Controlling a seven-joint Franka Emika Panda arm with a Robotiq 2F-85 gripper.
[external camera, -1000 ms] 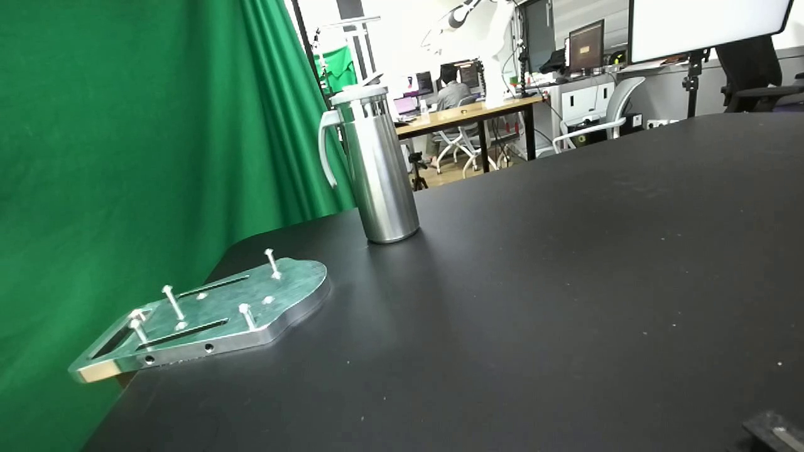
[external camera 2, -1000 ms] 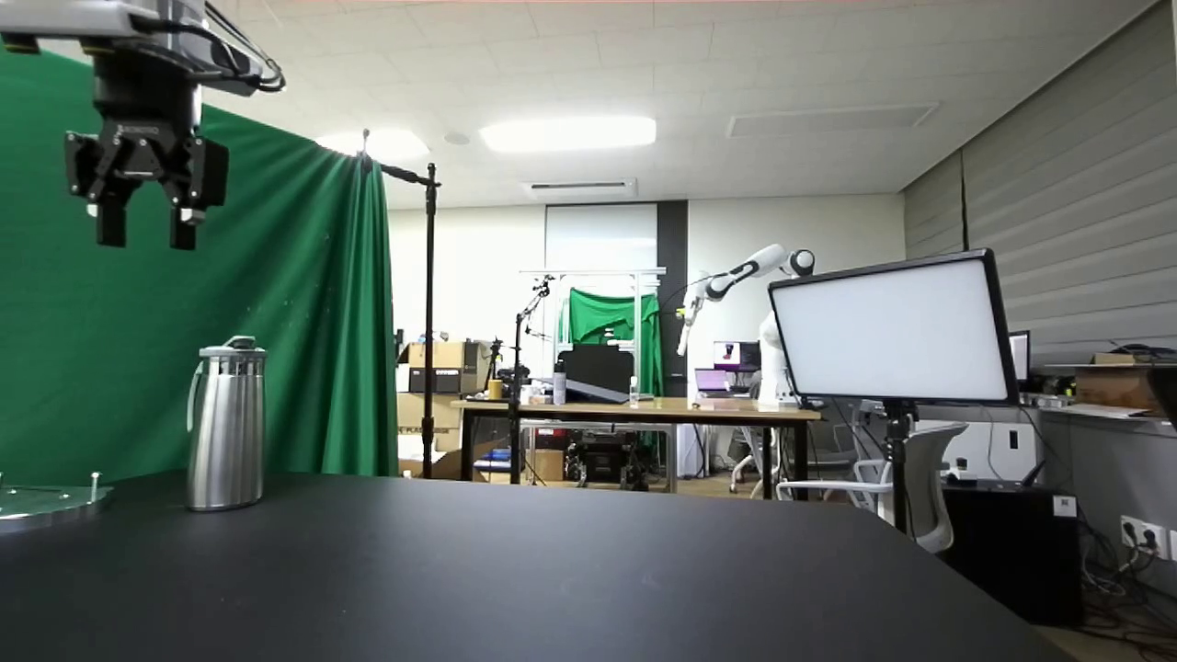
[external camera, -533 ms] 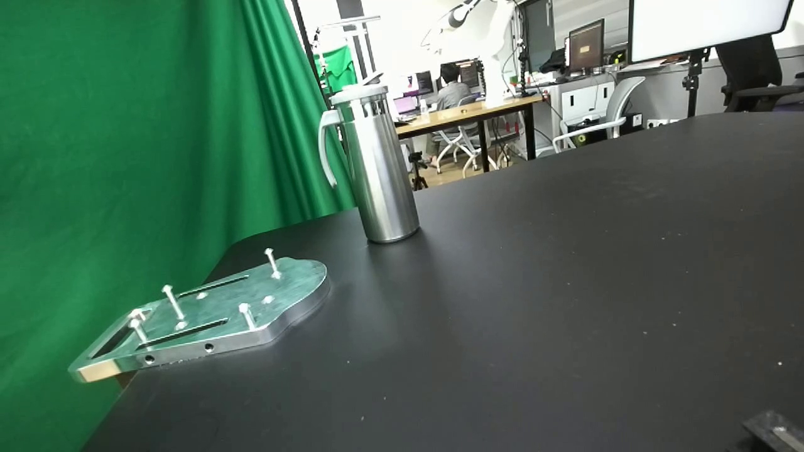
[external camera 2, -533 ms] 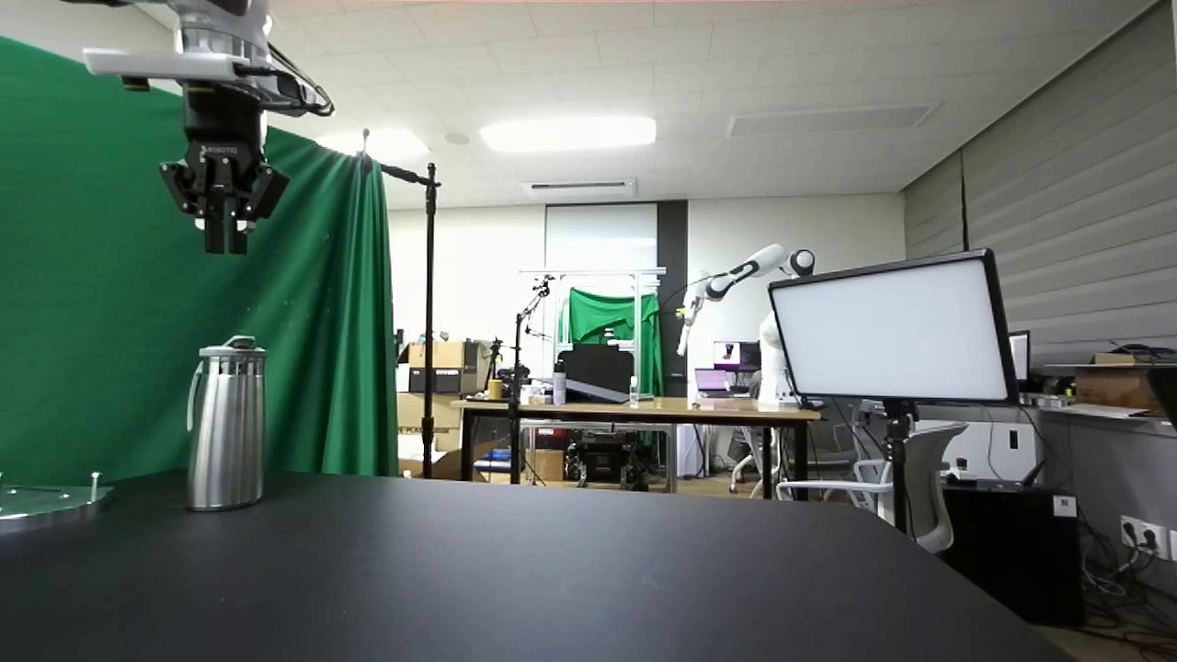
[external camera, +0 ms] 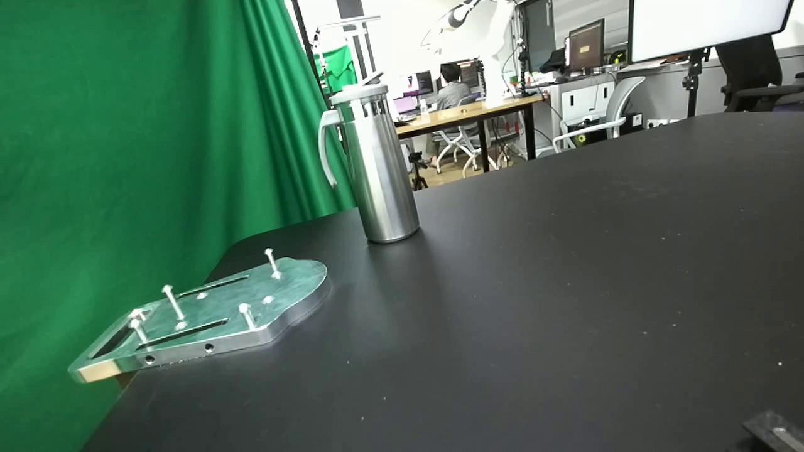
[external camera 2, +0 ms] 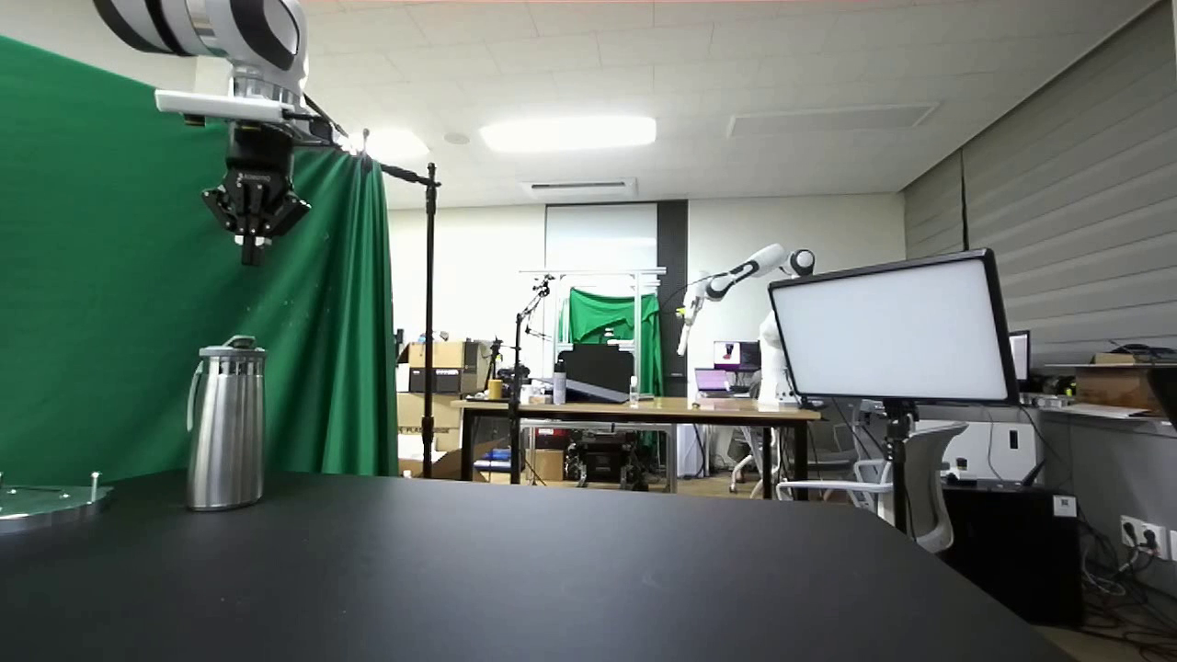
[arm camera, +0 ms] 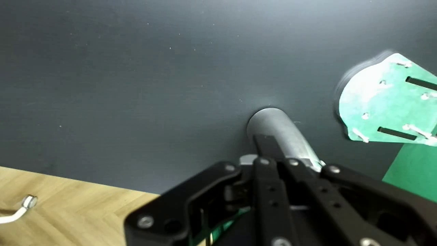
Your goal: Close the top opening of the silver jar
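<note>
The silver jar stands upright on the black table in both exterior views, its steel body (external camera: 384, 176) (external camera 2: 227, 432) untouched. A small lid flap (external camera: 372, 78) sticks up at a slant above its pale rim (external camera: 358, 94). The mouth of the top opening itself cannot be seen from these angles. My gripper (external camera 2: 250, 256) hangs high above the jar, slightly to its right in that exterior view, shut with nothing between the fingers. In the wrist view the gripper (arm camera: 269, 138) covers the jar's upper part, and only the lower body (arm camera: 276, 123) shows clearly.
A greenish plate with upright pegs (external camera: 276, 307) (arm camera: 385, 106) lies near the jar at the table's edge. A green curtain (external camera 2: 303, 368) hangs behind the jar. The table's edge borders a wooden floor (arm camera: 75, 205). A black object (external camera: 776, 430) pokes into a lower corner.
The jaws have gone from open to shut. In an exterior view my gripper has moved right and a little down, now over the jar. The jar and plate have not moved.
</note>
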